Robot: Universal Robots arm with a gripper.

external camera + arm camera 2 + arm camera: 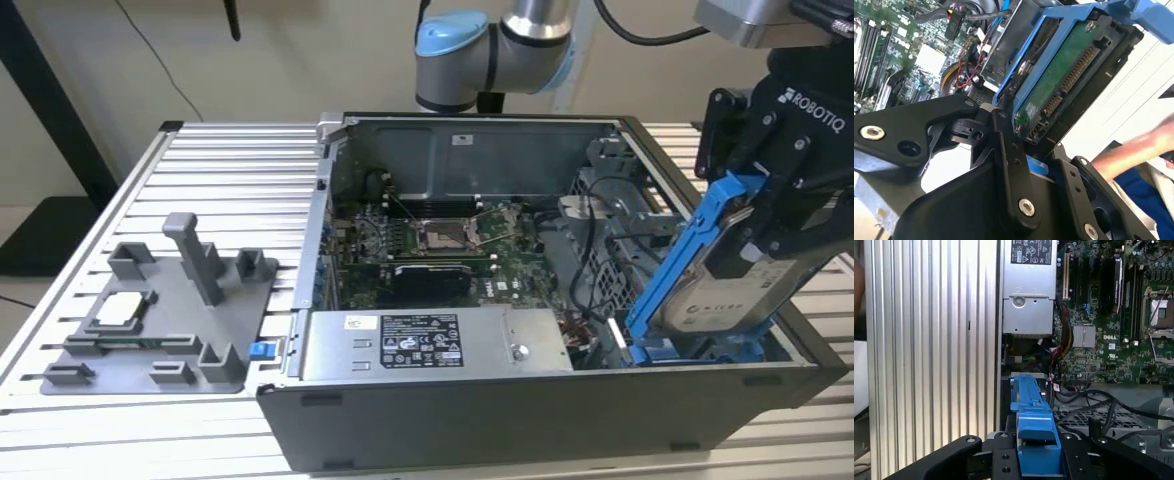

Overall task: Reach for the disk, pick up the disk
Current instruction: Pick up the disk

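The disk (722, 292), a silver hard drive in a bright blue frame, stands tilted on edge at the right end of the open computer case (534, 410). Its lower end is still down among the case's drive bay. My gripper (770, 232) is shut on its upper part, black fingers on either side of the blue frame. In the second wrist view the disk's green circuit board (1066, 77) faces the camera between the fingers (1006, 150). In the first wrist view the blue frame (1031, 422) sits clamped between the finger links (996, 455).
Inside the case lie a silver power-supply box (427, 345) and the motherboard (434, 240). A grey fixture (147, 330) holding a small square chip (120, 308) sits on the slatted table (227, 170). A person's blurred hand (1134, 150) is beside the case.
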